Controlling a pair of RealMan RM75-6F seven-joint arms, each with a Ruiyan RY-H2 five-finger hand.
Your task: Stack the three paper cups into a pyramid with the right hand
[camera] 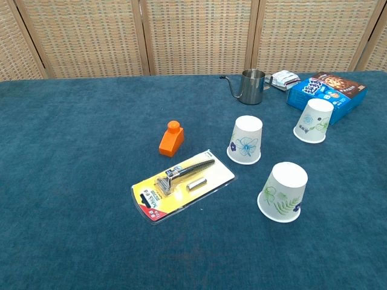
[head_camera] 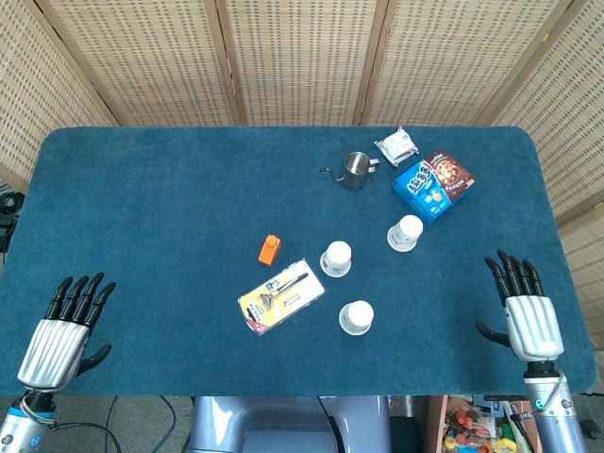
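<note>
Three white paper cups stand upside down and apart on the blue table. One with a blue flower (head_camera: 336,259) (camera: 246,140) is in the middle. A second with green leaves (head_camera: 356,317) (camera: 282,192) is nearest me. The third (head_camera: 406,232) (camera: 314,120) stands beside the cookie box. My right hand (head_camera: 525,316) hovers open at the table's near right edge, well right of the cups, holding nothing. My left hand (head_camera: 60,330) hovers open at the near left corner. Neither hand shows in the chest view.
A razor in yellow packaging (head_camera: 280,296) (camera: 182,185) and an orange block (head_camera: 270,248) (camera: 172,138) lie left of the cups. At the back right are a steel pitcher (head_camera: 354,170) (camera: 251,85), a blue cookie box (head_camera: 433,183) (camera: 325,89) and a small packet (head_camera: 395,144) (camera: 285,78).
</note>
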